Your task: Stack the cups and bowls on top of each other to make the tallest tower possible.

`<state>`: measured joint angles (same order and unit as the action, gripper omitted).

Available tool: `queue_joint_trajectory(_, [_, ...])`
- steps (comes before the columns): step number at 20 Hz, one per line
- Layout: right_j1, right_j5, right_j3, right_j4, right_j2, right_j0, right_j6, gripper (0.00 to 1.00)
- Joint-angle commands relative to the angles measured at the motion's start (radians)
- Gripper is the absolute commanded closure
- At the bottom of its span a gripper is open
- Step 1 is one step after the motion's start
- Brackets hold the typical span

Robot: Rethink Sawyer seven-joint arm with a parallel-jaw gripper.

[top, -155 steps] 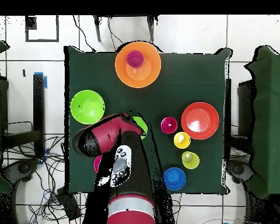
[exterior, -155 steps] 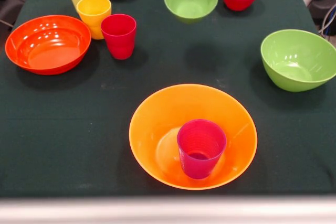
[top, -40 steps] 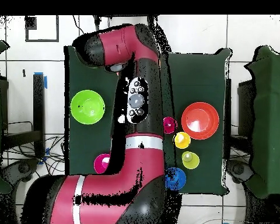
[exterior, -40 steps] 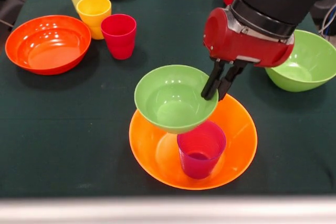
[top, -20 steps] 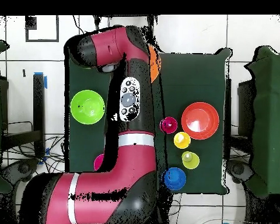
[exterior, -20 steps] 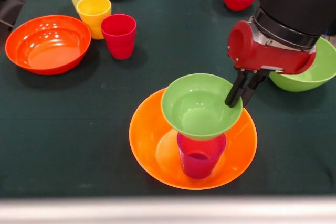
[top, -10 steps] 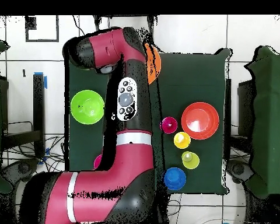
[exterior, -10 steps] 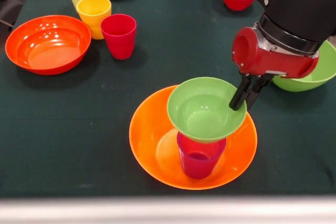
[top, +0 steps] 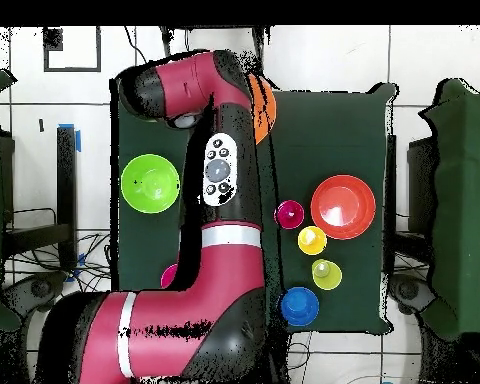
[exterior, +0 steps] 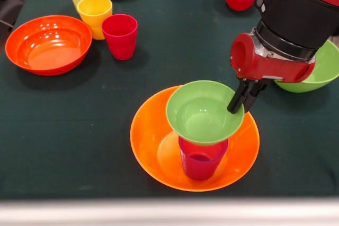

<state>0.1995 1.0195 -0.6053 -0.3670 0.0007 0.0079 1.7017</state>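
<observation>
- Front view: the black end effector [exterior: 241, 99] was pinched closed on the right rim of the small green plastic bowl [exterior: 204, 110]. The bowl sat on, or just above, the translucent ribbed purple plastic cup [exterior: 201, 158]; contact could not be told. That cup stood inside the large yellow-orange plastic bowl [exterior: 153, 141] near the front edge of the dark green cloth-covered bench [exterior: 79, 125].
- The bowl looked light, stiff and slick, likely to rock on the narrower cup; the thin rim seemed the best hold.
- Overhead view: the red and black arm [top: 219, 240] hid the stack, leaving only a sliver of the large yellow-orange bowl's rim [top: 267, 105].
</observation>
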Motion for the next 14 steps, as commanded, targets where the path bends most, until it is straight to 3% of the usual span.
queue_joint_trajectory(1, [-0.016,0.004,-0.004,-0.011,0.076,-0.015,-0.128,1.00])
queue_joint_trajectory(14, [-0.068,0.095,0.144,0.001,0.093,-0.022,-0.156,1.00])
